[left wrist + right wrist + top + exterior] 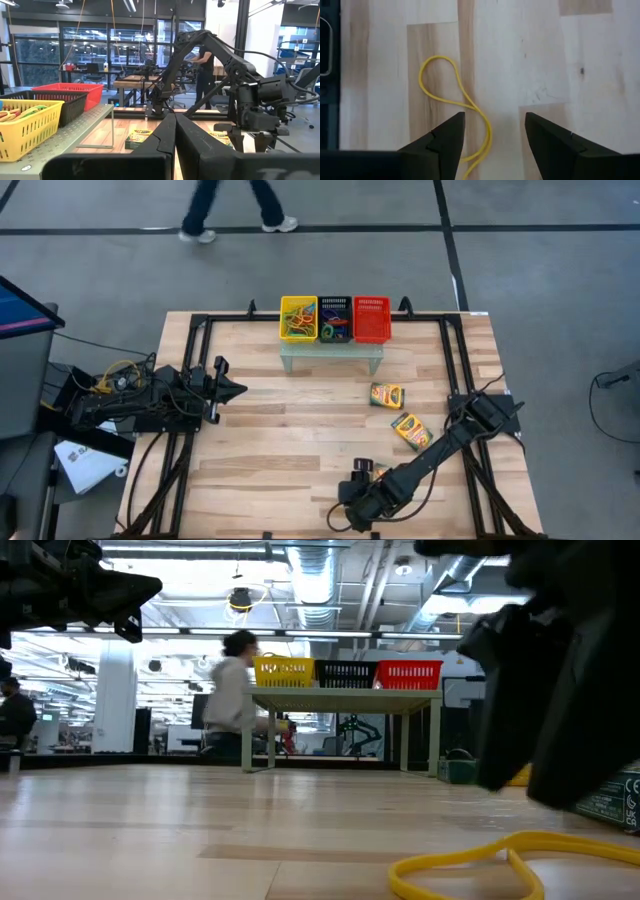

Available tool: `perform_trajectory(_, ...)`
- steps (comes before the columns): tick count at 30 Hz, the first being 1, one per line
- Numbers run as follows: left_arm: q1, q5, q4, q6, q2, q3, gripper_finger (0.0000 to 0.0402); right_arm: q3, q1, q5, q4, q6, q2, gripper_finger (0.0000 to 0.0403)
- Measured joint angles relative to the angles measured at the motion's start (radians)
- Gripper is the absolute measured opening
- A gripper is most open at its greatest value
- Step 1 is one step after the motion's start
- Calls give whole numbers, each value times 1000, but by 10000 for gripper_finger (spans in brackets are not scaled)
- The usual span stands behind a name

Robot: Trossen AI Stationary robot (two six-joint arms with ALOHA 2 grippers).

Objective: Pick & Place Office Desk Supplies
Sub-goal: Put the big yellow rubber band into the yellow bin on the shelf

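Observation:
A yellow rubber-band loop (pixel 454 98) lies flat on the wooden table, twisted into a figure eight; it also shows in the foreground of the low view as a rubber band (pixel 500 858). My right gripper (pixel 495 142) hangs open above its near end, slanting down, close to the table's near edge (pixel 352 502). Two crayon boxes (pixel 387 395) (pixel 410 430) lie flat on the table's right half. A third box (pixel 378 471) shows partly beside my right arm. My left gripper (pixel 226 386) waits shut at the table's left side, clear of everything.
Yellow (pixel 298 318), black (pixel 334 318) and red (pixel 371 318) mesh baskets stand in a row on a small shelf (pixel 330 358) at the far middle; the yellow and black ones hold rubber bands. A person walks past beyond the far edge (pixel 240 215). Bare wood lies across the table's middle and left.

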Motion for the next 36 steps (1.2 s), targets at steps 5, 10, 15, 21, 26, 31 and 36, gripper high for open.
perform_trajectory(5,0,0,0,0,0,0,0,-54,13,2,45,30,1,204)
perform_trajectory(10,0,0,0,0,0,0,0,-97,19,8,68,53,-4,186)
perform_trajectory(15,0,0,0,0,0,0,0,-120,21,50,65,97,-6,126)
perform_trajectory(21,0,0,0,0,0,0,0,-123,20,51,52,88,-5,12)
perform_trajectory(26,0,0,0,0,0,0,0,-123,21,92,52,99,-4,3)
perform_trajectory(31,0,0,0,0,0,0,0,-100,20,102,40,99,-4,1)
perform_trajectory(36,0,0,0,0,0,0,0,-61,14,147,19,49,-16,1)
